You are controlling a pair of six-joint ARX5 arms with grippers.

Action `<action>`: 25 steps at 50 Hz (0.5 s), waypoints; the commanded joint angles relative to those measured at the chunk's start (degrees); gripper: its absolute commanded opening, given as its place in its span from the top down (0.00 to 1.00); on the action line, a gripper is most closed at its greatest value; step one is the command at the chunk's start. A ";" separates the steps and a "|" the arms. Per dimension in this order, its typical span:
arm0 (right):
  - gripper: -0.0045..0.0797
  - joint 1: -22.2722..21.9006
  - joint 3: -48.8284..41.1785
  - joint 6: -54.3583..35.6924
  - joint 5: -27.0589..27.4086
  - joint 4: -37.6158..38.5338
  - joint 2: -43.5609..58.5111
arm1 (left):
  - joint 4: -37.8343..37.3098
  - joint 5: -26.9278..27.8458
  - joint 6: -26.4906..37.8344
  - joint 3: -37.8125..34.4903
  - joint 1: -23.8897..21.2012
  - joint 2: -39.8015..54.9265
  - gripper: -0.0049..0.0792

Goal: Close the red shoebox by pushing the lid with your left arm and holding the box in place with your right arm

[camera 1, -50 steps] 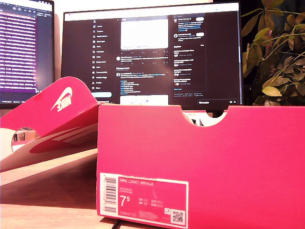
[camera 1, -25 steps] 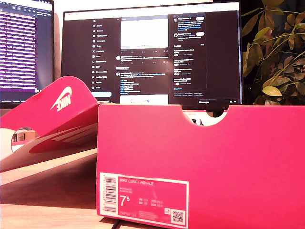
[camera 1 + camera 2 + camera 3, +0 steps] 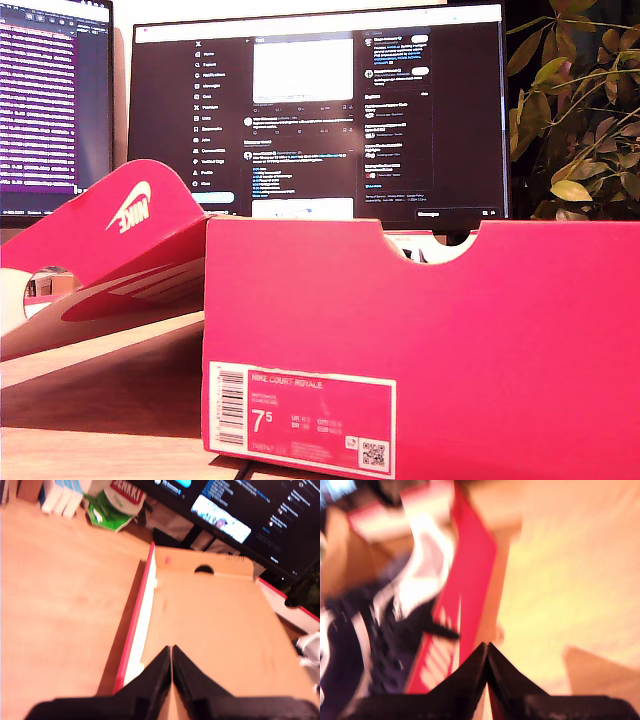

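Red shoebox (image 3: 420, 340) on wooden desk (image 3: 55, 595), lid (image 3: 210, 615) flung open; monitors (image 3: 320, 110) and plant (image 3: 575, 110) behind. My first gripper (image 3: 171, 652) pinched together above lid; my second gripper (image 3: 486, 650) likewise, beside box.

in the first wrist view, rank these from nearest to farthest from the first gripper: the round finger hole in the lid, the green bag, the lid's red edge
1. The lid's red edge, running up beside my first gripper.
2. The round finger hole, at the lid's far end.
3. The green bag, on the desk beyond the lid.
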 commanded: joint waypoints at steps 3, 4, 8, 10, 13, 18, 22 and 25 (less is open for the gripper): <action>0.96 -0.13 2.56 -0.33 -1.60 0.61 5.18 | 0.33 0.52 3.21 3.04 1.29 7.30 0.96; 0.96 -0.13 3.02 -0.33 -1.81 0.63 6.14 | 0.35 0.72 3.21 3.80 1.53 8.87 0.96; 0.96 -0.13 4.55 -1.81 -2.95 1.01 10.23 | 0.31 1.33 7.13 6.93 2.51 14.97 0.96; 0.96 -0.13 5.27 -2.16 -3.26 1.03 12.24 | 0.33 1.40 7.76 8.87 3.17 18.67 0.96; 0.96 -0.11 6.21 -3.65 -4.76 1.46 15.08 | 0.28 2.49 9.51 11.67 4.13 23.87 0.96; 0.96 -0.02 7.76 -4.90 -6.71 2.23 19.15 | -0.02 5.09 11.15 16.22 5.70 32.17 0.96; 0.96 -0.02 8.28 -5.16 -8.48 3.45 21.62 | -0.57 7.10 11.56 19.30 6.73 38.05 0.96; 0.96 -0.02 8.44 -5.33 -9.62 4.22 23.08 | -1.22 8.02 12.48 21.18 7.41 42.05 0.96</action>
